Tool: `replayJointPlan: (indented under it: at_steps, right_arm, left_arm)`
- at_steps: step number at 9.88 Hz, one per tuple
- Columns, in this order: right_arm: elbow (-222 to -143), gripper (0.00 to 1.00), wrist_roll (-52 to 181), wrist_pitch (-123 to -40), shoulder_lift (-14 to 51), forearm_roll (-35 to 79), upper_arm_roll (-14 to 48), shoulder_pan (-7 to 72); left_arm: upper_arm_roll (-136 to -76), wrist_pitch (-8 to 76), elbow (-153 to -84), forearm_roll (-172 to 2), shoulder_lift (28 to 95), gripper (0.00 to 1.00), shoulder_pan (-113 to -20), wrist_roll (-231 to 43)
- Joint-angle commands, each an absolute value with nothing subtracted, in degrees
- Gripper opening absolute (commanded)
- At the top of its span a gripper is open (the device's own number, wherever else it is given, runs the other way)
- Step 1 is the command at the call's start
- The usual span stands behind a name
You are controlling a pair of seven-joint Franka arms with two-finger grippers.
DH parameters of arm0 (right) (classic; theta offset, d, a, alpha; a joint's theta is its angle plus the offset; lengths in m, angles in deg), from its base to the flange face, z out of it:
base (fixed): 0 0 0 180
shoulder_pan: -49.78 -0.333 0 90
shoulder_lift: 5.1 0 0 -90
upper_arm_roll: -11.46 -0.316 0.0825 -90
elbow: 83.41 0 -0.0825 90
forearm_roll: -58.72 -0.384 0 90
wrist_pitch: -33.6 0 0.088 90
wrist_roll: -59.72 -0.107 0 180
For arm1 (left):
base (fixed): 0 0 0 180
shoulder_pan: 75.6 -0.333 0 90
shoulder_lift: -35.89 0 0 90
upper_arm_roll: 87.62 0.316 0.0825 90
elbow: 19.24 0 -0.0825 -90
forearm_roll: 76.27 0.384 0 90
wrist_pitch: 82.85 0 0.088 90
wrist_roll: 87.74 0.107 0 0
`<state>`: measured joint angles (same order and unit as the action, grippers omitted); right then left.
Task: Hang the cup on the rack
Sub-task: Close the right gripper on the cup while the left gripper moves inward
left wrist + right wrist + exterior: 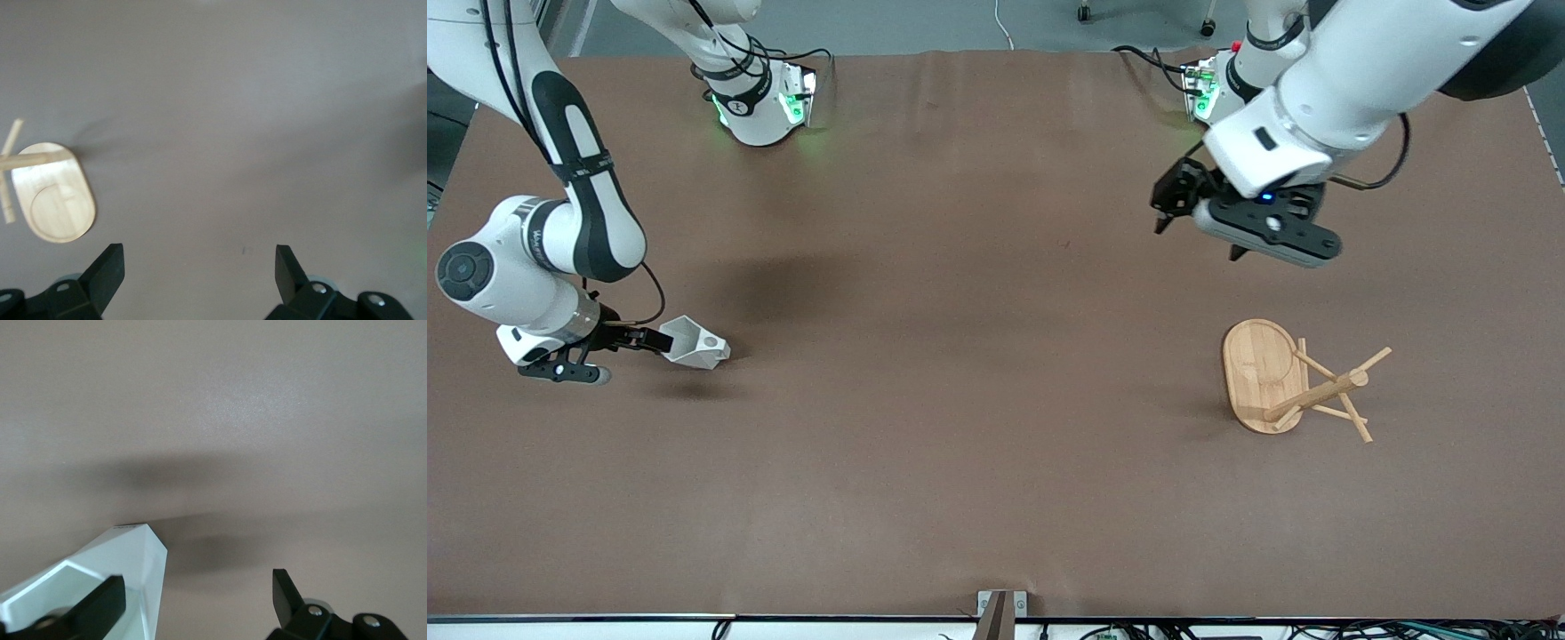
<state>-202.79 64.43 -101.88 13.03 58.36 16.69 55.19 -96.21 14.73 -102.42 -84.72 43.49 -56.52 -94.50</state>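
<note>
The white faceted cup [695, 343] stands upright on the table near the right arm's end, its mouth toward my right gripper [660, 340]. In the right wrist view the cup [127, 567] shows at one finger. My right gripper [198, 587] is open wide, one finger at the cup's mouth and the other outside its wall. The wooden rack [1261, 373] stands on its oval base near the left arm's end, pegs sticking out from its post [1320, 394]. My left gripper [1199, 238] hangs open and empty over bare table near the rack. The left wrist view shows the rack's base [57, 200] ahead of the open left gripper [200, 260].
The brown table mat [978, 356] stretches wide between cup and rack. A small metal bracket [1000, 613] sits at the table edge nearest the front camera. The two arm bases [760, 107] stand along the farthest edge.
</note>
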Motion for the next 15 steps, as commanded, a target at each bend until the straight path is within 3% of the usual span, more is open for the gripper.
replayJointPlan:
  at_steps: [1,4,6,9,12,14,15]
  right_arm:
    - [-203.2,0.99,65.1,-99.6,11.2,57.8,16.6,54.7]
    - [-204.7,0.98,65.1,-100.5,11.3,57.6,16.6,54.0]
    - [-207.7,0.93,65.2,-106.3,11.7,57.7,16.6,53.5]
    - [-207.5,0.43,65.2,-107.9,12.6,57.7,16.6,53.2]
    - [-208.1,0.28,65.0,-109.8,13.9,57.6,16.6,52.7]
    - [-208.1,0.01,64.6,-109.3,14.1,57.6,16.6,52.8]
    - [-207.9,0.01,64.6,-109.1,13.9,57.6,16.6,52.7]
  left_arm:
    - [-97.5,15.2,-102.2,-85.1,45.1,1.00,-54.1,-91.4]
    - [-97.4,15.2,-102.2,-84.4,45.2,1.00,-51.4,-91.6]
    - [-97.5,15.1,-102.5,-84.6,45.2,1.00,-51.3,-91.5]
    - [-97.7,14.8,-102.6,-84.6,45.5,1.00,-51.4,-90.6]
    - [-100.4,13.9,-102.6,-85.0,45.4,1.00,-51.4,-88.6]
    - [-103.3,13.0,-102.6,-85.3,45.5,1.00,-51.4,-88.4]
    - [-105.0,13.1,-102.6,-85.3,45.6,1.00,-51.4,-88.4]
